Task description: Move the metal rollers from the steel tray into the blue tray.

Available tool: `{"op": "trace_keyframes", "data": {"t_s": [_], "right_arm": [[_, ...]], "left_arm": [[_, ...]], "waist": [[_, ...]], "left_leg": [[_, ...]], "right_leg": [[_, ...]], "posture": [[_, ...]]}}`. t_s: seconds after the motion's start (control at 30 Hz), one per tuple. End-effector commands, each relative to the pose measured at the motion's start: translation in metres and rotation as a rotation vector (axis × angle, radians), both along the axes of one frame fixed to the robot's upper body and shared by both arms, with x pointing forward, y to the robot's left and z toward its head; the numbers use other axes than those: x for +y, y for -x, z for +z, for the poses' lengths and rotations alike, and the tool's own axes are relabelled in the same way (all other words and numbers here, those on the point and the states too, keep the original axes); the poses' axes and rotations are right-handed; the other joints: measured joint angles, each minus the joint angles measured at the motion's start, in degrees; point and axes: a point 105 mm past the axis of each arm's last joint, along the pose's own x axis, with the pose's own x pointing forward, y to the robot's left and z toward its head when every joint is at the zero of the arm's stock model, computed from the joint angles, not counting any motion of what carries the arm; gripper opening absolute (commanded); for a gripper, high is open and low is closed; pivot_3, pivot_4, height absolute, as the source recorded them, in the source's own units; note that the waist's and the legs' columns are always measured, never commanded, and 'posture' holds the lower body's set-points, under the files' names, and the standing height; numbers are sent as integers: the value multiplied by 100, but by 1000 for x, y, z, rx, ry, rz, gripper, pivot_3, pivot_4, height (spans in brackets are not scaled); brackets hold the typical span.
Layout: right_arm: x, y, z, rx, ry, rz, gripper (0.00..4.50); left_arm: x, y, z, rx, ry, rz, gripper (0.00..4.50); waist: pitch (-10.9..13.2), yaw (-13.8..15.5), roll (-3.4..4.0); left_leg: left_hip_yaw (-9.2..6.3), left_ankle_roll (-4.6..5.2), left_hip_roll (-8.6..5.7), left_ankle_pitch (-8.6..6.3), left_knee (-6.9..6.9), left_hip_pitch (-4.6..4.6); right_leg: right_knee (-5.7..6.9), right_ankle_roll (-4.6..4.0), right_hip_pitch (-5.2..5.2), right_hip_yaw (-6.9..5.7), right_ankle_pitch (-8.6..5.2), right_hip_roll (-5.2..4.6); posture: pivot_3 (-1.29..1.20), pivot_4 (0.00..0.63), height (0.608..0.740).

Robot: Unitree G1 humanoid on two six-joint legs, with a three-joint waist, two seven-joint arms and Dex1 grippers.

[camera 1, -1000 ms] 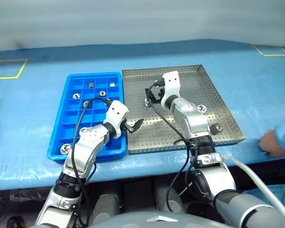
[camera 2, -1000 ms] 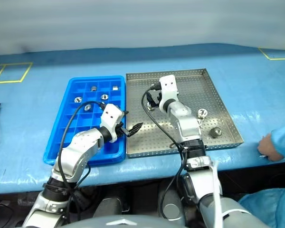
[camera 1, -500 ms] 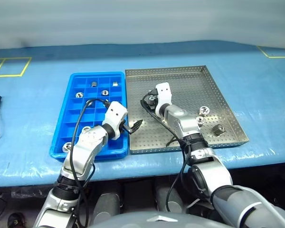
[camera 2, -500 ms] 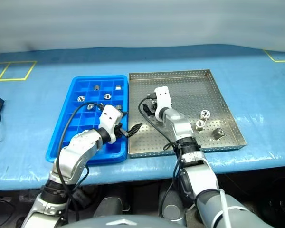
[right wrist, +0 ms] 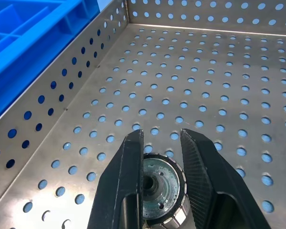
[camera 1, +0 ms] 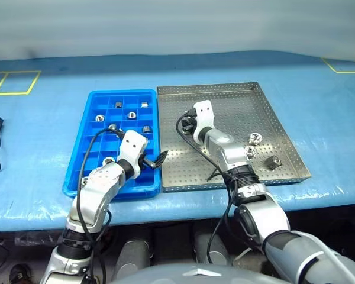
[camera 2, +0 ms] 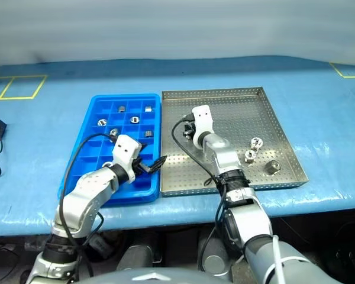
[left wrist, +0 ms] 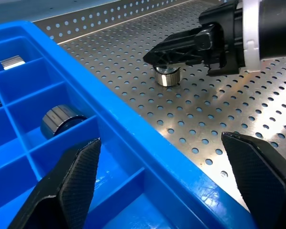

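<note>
- Near the steel tray's left edge, in the left eye view, the right gripper (camera 1: 190, 123) is sitting low over the large square perforated steel tray (camera 1: 281, 139), pinching one small shiny silver metal roller; the bright blue compartmented plastic tray (camera 1: 87, 133) is lying directly to its left, touching the steel tray's rim.
- Along the steel tray's right edge, three more metal rollers (camera 1: 254, 138) are lying close together, well apart from either gripper; the right arm is the nearer one.
- Toward the blue tray's far end, several delivered rollers (camera 1: 131, 115) are sitting in separate compartments, with two more (camera 1: 108, 160) near its near left corner; most cells are standing empty.
- Over the blue tray's near right corner, in the right eye view, the left gripper (camera 2: 151, 166) is hovering with fingers spread wide, holding nothing.
- Across the left wrist view, the right gripper's black fingers (left wrist: 181, 45) are closing around the gripped roller (left wrist: 167, 76), which is standing upright on the perforated floor.
- Down the right wrist view, both fingers are pressing the roller's (right wrist: 158, 187) sides, its dark centre hole facing the camera; the carry looks to be leftward, over the rim.
</note>
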Motion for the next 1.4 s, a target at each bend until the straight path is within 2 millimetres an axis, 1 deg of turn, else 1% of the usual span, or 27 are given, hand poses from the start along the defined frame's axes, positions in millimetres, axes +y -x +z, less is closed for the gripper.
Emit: {"op": "trace_keyframes", "data": {"t_s": [0.03, 0.17, 0.23, 0.3, 0.37, 0.47, 0.53, 0.57, 0.63, 0.67, 0.77, 0.87, 0.97, 1.07, 1.2, 1.27, 1.4], "right_arm": [[10, 2, 8, -19, 0, 47, 884], [8, 3, -9, 47, 6, 22, 884], [4, 1, -6, 37, -7, -11, 840], [5, 0, 3, 1, -5, -11, 840], [10, 1, 17, -47, -20, 13, 840], [18, 4, 45, -129, -62, 44, 840], [29, 10, 60, -169, -88, 94, 840], [38, 15, 68, -188, -106, 137, 840], [52, 24, 78, -207, -130, 196, 840], [55, 27, 80, -211, -135, 211, 840], [80, 40, 79, -189, -161, 322, 840], [94, 45, 70, -159, -164, 370, 840], [102, 45, 63, -136, -168, 384, 840], [109, 45, 61, -126, -176, 395, 840], [121, 49, 58, -113, -173, 439, 840], [125, 48, 56, -108, -169, 444, 840], [131, 48, 58, -111, -177, 455, 840]], "left_arm": [[12, 0, 12, -41, 2, 43, 4406], [15, 2, 13, -40, 2, 55, 4406], [15, 2, 13, -41, 1, 60, 4406], [17, 3, 14, -43, 1, 63, 4406], [20, 5, 17, -48, -4, 69, 4406], [26, 14, 29, -63, 9, 65, 4406], [29, 22, 38, -68, 29, 50, 4406], [32, 26, 42, -80, 26, 43, 4406], [39, 32, 47, -93, 3, 48, 4406], [41, 34, 48, -94, -7, 53, 4406], [58, 41, 44, -88, -81, 103, 4406], [68, 46, 40, -75, -101, 142, 4406], [69, 51, 36, -61, -109, 148, 4406], [69, 53, 31, -46, -110, 160, 4406], [66, 54, 28, -36, -97, 164, 4406], [65, 54, 27, -31, -97, 169, 4406], [64, 54, 26, -30, -95, 172, 4406]], "waist": [[0, -7, 0], [-1, 17, 1], [-1, 33, 1], [-1, 39, 1], [-1, 43, 1], [0, 41, 2], [1, 45, 2], [1, 49, 2], [1, 46, 2], [1, 53, 3], [1, 82, 3], [2, 198, 3], [1, 303, 3], [2, 404, 2], [2, 442, 2], [2, 444, 2], [2, 454, 2]], "left_leg": [[0, -1, 2, 0, -1, 0], [-1, -4, 6, 2, -1, 7], [-1, -5, 6, 2, 0, 13], [-1, -5, 6, 3, 1, 17], [-1, -9, 6, 5, 1, 16], [-2, -12, 7, 7, -2, 0], [-2, -13, 8, 7, -8, -2], [-3, -13, 8, 7, -13, -3], [-5, -16, 10, 6, -20, 1], [-5, -18, 11, 5, -25, 3], [-15, -27, 19, 7, -34, 9], [-18, -32, 22, 8, -38, 10], [-19, -38, 24, 6, -37, 13], [-20, -65, 21, -7, -36, 11], [-20, -69, 22, -7, -36, 11], [-21, -70, 22, -6, -36, 12], [-23, -66, 26, -1, -39, 11]], "right_leg": [[1, -1, 0, 0, 0, 2], [2, -32, 4, -2, -19, 6], [1, -34, 9, -2, -22, 5], [0, -27, 8, -2, -28, 5], [1, -24, 8, -2, -29, 5], [5, -38, -4, -1, -21, 6], [4, -47, -10, -1, -15, 6], [3, -47, -12, -2, -16, 6], [1, -47, -12, -3, -16, 7], [2, -49, -12, -3, -18, 9], [0, -60, -11, -11, -24, 17], [1, -71, -15, -14, -31, 21], [-3, -72, -33, -16, -33, 22], [-4, -73, -35, -16, -32, 20], [-3, -73, -35, -17, -32, 21], [-3, -73, -36, -17, -32, 23], [-2, -75, -39, -17, -32, 29]], "posture": [[-124, 150, 740], [-116, 150, 740], [-116, 150, 740], [-116, 150, 740], [-113, 150, 740], [-110, 150, 740], [-103, 150, 740], [-103, 150, 740], [-86, 150, 740], [-76, 150, 740], [-47, 150, 740], [-21, 150, 740], [-4, 150, 740], [13, 150, 740], [23, 150, 740], [28, 150, 740], [32, 150, 740]]}}
